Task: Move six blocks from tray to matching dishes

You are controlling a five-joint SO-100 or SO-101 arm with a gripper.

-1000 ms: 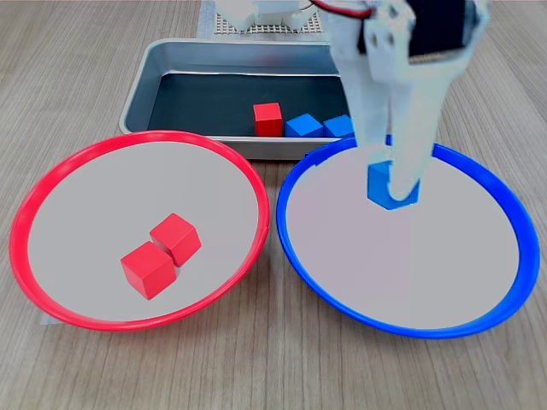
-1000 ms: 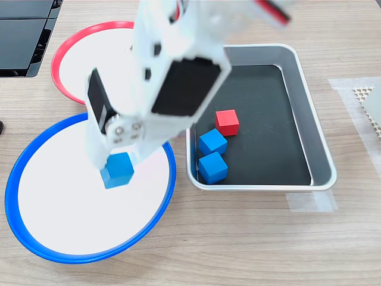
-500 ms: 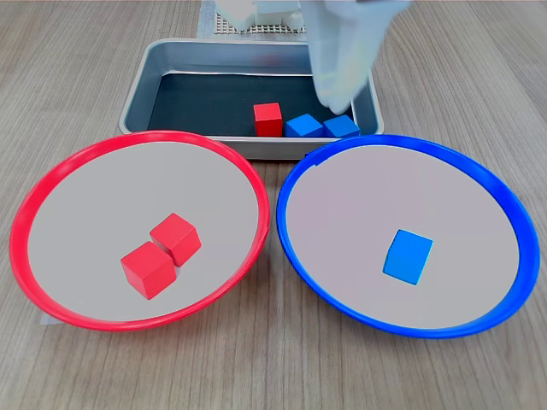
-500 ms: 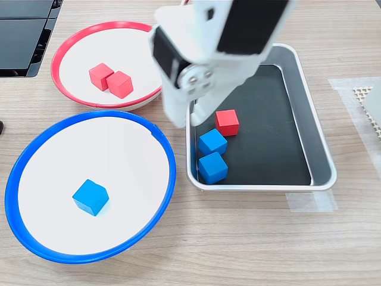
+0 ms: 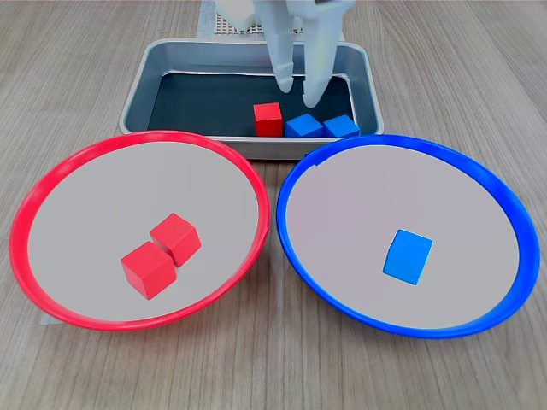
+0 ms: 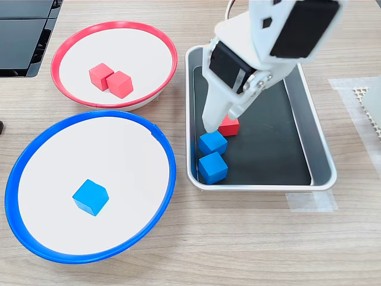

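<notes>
The silver tray (image 5: 137,96) (image 6: 321,156) holds one red block (image 5: 267,119) (image 6: 231,127) and two blue blocks (image 5: 303,126) (image 5: 342,126) (image 6: 212,143) (image 6: 212,167). My white gripper (image 5: 298,89) (image 6: 221,123) hangs open over the tray, its fingertips just above the red block and the nearer blue block, holding nothing. In the second exterior view it covers part of the red block. The red-rimmed dish (image 5: 102,201) (image 6: 134,47) carries two red blocks (image 5: 175,238) (image 5: 148,269). A single blue block (image 5: 408,255) (image 6: 90,196) lies in the blue-rimmed dish (image 5: 350,205) (image 6: 89,149).
A black flat object (image 6: 24,36) sits at the top of the second exterior view's left. A white perforated pad (image 6: 370,100) lies at the second exterior view's right edge, and tape (image 6: 309,202) is stuck beside the tray. The arm's base plate (image 5: 256,26) stands behind the tray.
A second ago the gripper held a blue block over the blue-rimmed dish. It let go, the block now lies in that dish, and the arm swung back over the tray.
</notes>
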